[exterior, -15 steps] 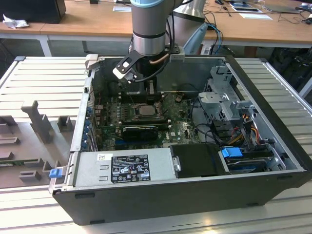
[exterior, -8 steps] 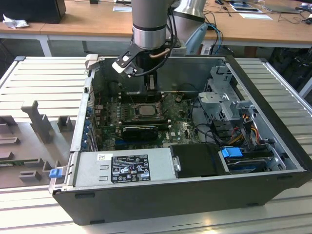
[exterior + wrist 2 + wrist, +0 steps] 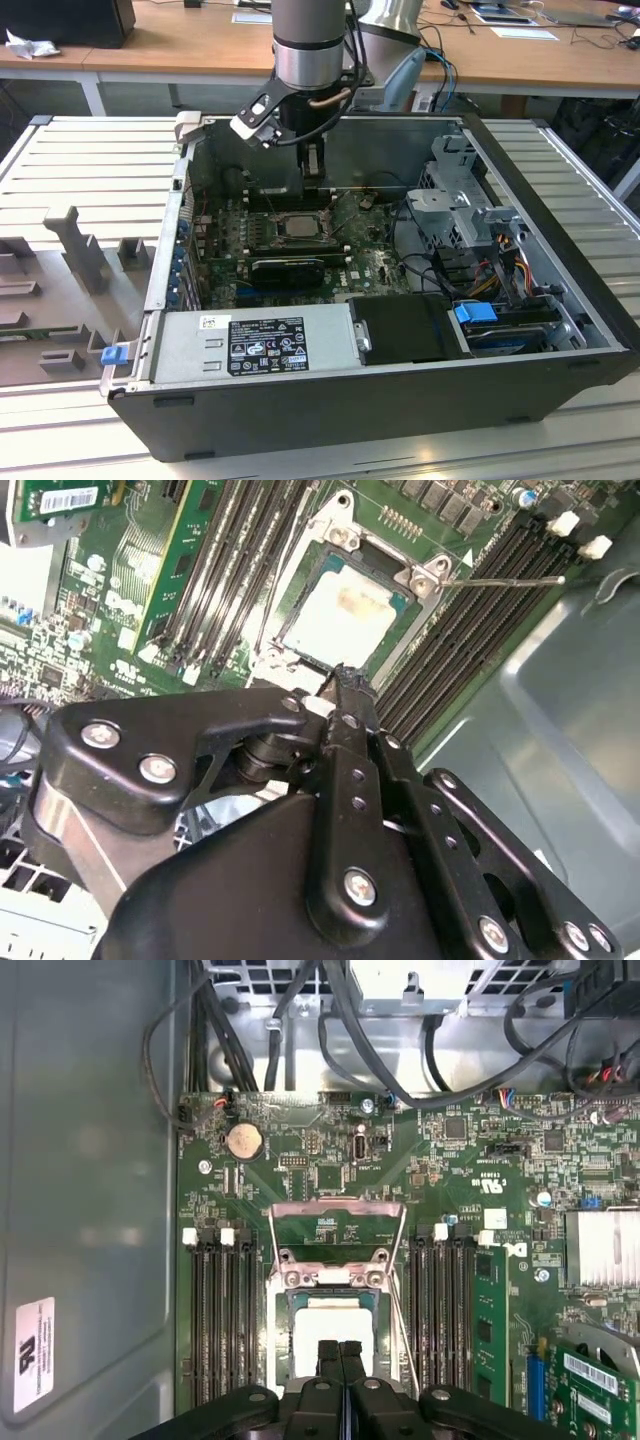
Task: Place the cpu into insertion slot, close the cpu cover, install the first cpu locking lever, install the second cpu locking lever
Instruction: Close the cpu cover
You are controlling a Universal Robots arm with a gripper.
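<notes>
The cpu [image 3: 345,615] lies flat in the insertion slot [image 3: 322,568], its pale face showing clear of the cpu cover [image 3: 405,620], which stands open. In the first wrist view the cpu [image 3: 328,1322] sits just ahead of my gripper [image 3: 340,1352], which is shut with nothing between its fingers. My gripper [image 3: 345,675] hovers at the socket's near edge. A thin wire locking lever [image 3: 500,580] sticks out sideways over the memory slots. In the exterior view my gripper [image 3: 315,180] hangs just behind the cpu [image 3: 300,226].
Long black memory slots [image 3: 215,1320] flank the socket on both sides. A black ribbed card [image 3: 290,268] and the power supply box [image 3: 255,340] lie in front of it. The drive cage [image 3: 470,200] and cables [image 3: 500,260] fill the exterior view's right. The case wall [image 3: 90,1160] is close.
</notes>
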